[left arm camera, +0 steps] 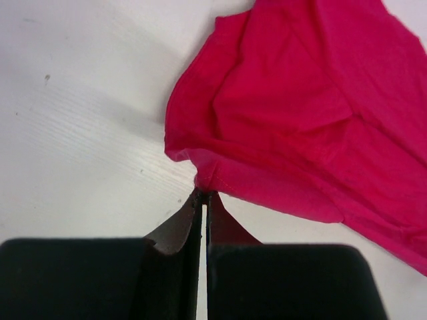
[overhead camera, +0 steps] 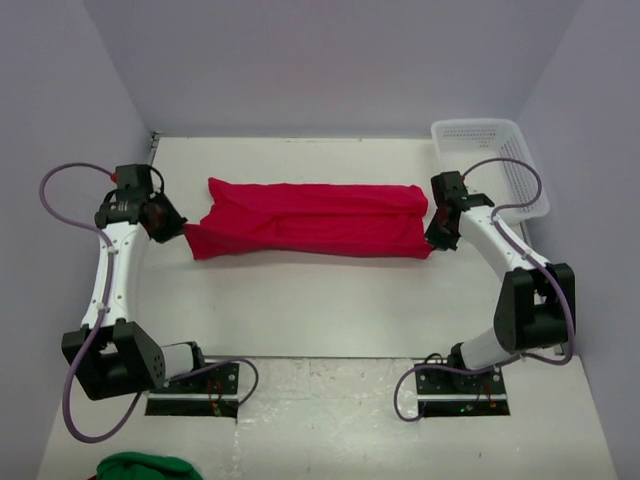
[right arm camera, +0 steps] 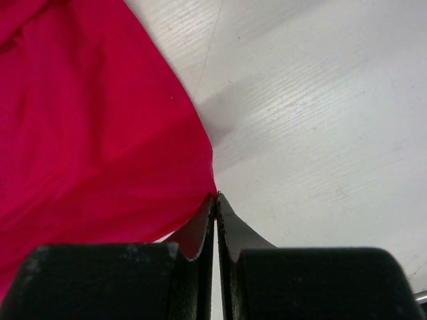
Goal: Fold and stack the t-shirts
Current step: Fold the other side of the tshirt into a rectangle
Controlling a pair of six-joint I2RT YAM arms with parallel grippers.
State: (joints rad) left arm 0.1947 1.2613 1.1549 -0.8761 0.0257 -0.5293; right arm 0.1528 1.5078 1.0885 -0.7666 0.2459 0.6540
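Note:
A bright red t-shirt (overhead camera: pixel 310 220) lies folded into a long band across the middle of the white table. My left gripper (overhead camera: pixel 184 231) is at its left end. In the left wrist view that gripper (left arm camera: pixel 202 194) is shut, its tips pinching a hem corner of the t-shirt (left arm camera: pixel 300 113). My right gripper (overhead camera: pixel 433 238) is at the band's right end. In the right wrist view that gripper (right arm camera: pixel 215 197) is shut, with the corner of the t-shirt (right arm camera: pixel 87 133) running into its tips.
A white mesh basket (overhead camera: pixel 492 160) stands at the back right, just behind the right arm. A green cloth (overhead camera: pixel 150 467) pokes in at the near edge, left of centre. Grey walls close in the table on three sides.

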